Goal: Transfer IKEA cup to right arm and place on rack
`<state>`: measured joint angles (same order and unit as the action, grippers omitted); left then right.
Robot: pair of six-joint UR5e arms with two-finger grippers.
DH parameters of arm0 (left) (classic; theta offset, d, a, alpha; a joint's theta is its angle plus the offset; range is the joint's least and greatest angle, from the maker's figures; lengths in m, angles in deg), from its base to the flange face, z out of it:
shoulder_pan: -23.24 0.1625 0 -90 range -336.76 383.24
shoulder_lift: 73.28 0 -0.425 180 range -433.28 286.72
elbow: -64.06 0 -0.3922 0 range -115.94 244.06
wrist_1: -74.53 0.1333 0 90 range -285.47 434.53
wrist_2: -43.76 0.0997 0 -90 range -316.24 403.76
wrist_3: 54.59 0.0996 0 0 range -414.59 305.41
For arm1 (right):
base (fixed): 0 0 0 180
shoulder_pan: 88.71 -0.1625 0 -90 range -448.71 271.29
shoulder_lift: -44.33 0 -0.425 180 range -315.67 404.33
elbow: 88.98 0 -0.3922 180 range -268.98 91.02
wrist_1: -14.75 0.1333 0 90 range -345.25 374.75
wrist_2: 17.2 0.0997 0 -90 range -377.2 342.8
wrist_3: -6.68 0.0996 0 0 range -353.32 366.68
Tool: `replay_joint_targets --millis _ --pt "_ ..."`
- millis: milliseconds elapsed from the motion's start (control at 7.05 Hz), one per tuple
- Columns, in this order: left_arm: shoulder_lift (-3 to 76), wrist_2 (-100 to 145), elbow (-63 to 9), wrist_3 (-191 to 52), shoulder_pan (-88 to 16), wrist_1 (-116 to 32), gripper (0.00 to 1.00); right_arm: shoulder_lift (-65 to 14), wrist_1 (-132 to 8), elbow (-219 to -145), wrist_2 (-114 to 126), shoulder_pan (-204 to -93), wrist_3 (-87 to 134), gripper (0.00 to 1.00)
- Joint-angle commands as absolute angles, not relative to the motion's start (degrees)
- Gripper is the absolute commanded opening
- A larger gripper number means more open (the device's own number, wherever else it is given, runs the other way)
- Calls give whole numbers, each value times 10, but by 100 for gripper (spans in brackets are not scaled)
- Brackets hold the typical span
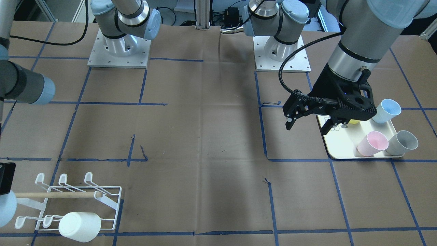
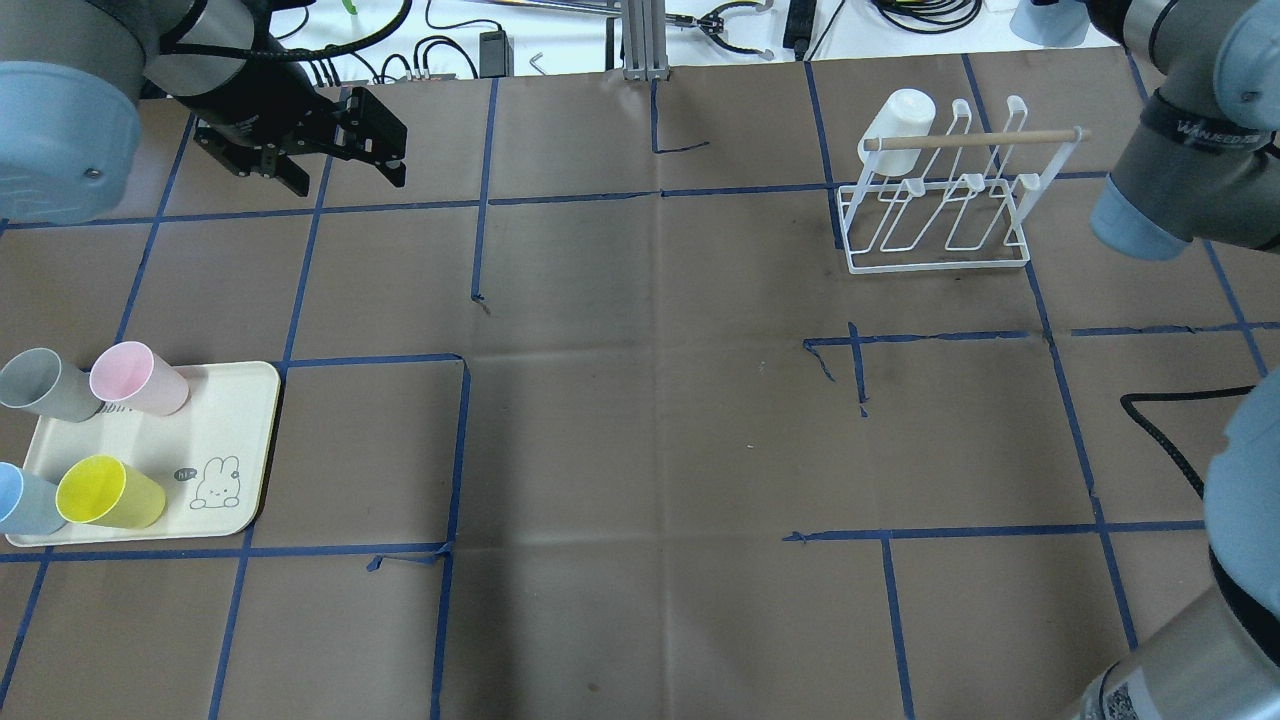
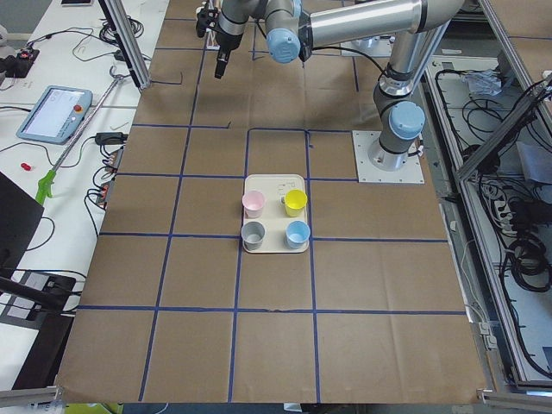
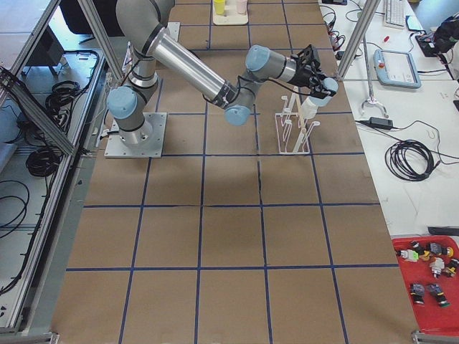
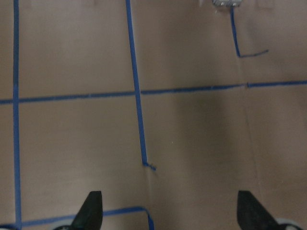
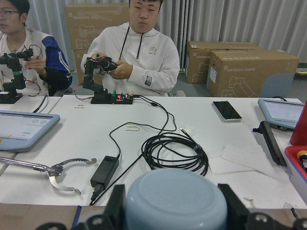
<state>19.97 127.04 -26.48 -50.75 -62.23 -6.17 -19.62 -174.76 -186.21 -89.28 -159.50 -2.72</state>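
Note:
My right gripper (image 6: 173,203) is shut on a pale blue cup (image 6: 175,196), its black fingers (image 6: 116,203) on either side of it. It points out over the operators' desk, just beyond the handle end of the white wire rack (image 2: 940,215). The held cup shows at the frame edges in the overhead view (image 2: 1048,22) and the front view (image 1: 5,208). A white cup (image 2: 900,112) hangs on a prong at the rack's other end (image 1: 80,225). My left gripper (image 2: 350,178) is open and empty, high over the far left of the table (image 1: 306,128).
A cream tray (image 2: 240,420) at the left holds a pink cup (image 2: 138,378), a grey cup (image 2: 45,385), a yellow cup (image 2: 108,492) and a blue cup (image 2: 25,500). Two operators sit behind a white desk with cables (image 6: 175,153). A black cable (image 2: 1160,435) lies near my right base.

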Motion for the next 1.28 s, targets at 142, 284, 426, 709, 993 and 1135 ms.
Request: replay_joint_targets --millis 142,284,426,709,993,1135 --pt "178 1309 -280 -544 -626 -106 99 -162 -1754 -1883 -891 -1591 -33 15" --pt "169 1333 -280 -545 -634 -105 99 -155 -1754 -1886 -887 -1587 -33 15" --pt "154 1334 -282 -545 -641 -107 99 -147 -1754 -1886 -887 -1584 -33 15" --pt "157 1331 -282 -542 -641 -102 99 -147 -1754 -1899 -887 -1584 -34 15" --pt "172 1331 -281 -544 -641 -96 99 -142 -1754 -1902 -895 -1584 -55 60" --pt "182 1332 -281 -547 -641 -97 99 -141 -1752 -1903 -896 -1584 -57 99"
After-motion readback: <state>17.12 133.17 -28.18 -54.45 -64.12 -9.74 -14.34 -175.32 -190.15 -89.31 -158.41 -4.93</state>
